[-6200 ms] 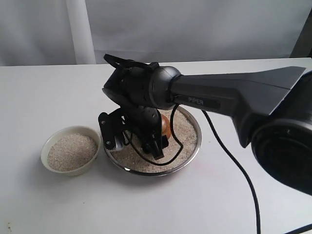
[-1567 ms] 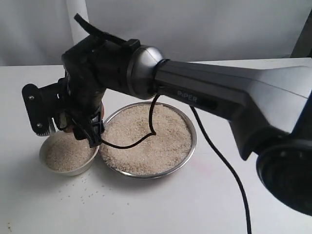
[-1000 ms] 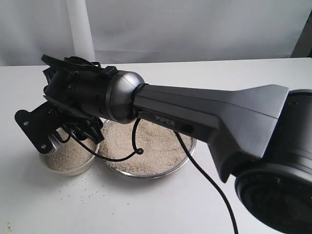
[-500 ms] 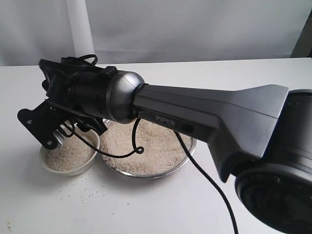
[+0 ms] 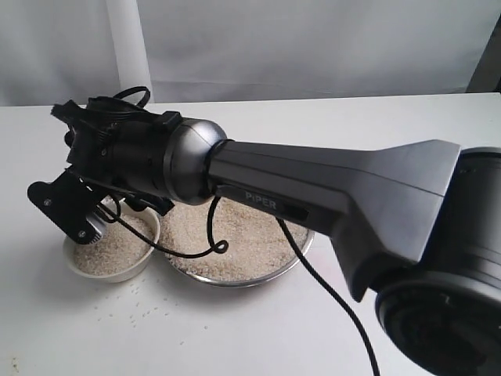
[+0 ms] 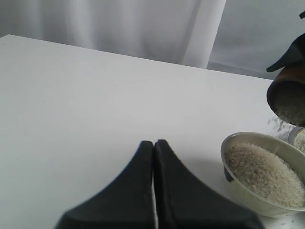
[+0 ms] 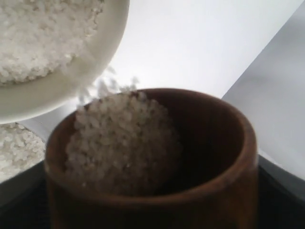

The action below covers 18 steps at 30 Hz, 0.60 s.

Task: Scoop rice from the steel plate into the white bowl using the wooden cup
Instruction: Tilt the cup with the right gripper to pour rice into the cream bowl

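Note:
My right gripper (image 5: 76, 213) reaches across and hangs over the white bowl (image 5: 78, 265), shut on the wooden cup (image 7: 209, 191). The cup is tilted with its mouth toward the bowl (image 7: 97, 64). It holds rice (image 7: 121, 143), and grains (image 7: 108, 87) spill over its lip. From the left wrist view the cup (image 6: 287, 95) hangs tipped above the bowl (image 6: 240, 143), which is heaped with rice (image 6: 262, 169). The steel plate (image 5: 262, 276), spread with rice (image 5: 246, 231), sits right of the bowl. My left gripper (image 6: 153, 142) is shut and empty over bare table, left of the bowl.
Loose grains (image 5: 133, 313) are scattered on the white table in front of the bowl and plate. My right arm (image 5: 313, 188) and its black cable (image 5: 321, 290) span the plate. A white curtain (image 5: 313, 39) hangs behind the table.
My right gripper left the plate, carried the cup over the bowl and has rolled to tip it further in the last second. Loose grains now lie on the table.

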Available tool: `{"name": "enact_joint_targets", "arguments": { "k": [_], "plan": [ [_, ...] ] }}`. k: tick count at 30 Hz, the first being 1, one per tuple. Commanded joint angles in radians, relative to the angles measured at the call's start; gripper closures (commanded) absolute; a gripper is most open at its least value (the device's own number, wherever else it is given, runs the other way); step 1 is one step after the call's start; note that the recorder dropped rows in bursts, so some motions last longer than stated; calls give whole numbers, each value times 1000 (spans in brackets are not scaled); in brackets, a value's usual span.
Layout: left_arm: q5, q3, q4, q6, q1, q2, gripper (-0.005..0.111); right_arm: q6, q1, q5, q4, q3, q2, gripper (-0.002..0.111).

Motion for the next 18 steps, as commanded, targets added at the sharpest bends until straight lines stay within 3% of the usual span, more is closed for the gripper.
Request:
{"name": "enact_joint_targets", "arguments": {
  "k": [1,18],
  "plan": [
    [-7,-4,3,-1,0,-2,107,-5,16,10,-60,-8,-5,108],
    [-7,-4,3,-1,0,-2,107,-5,62,44,-226,-8,-5,108]
  ]
}}
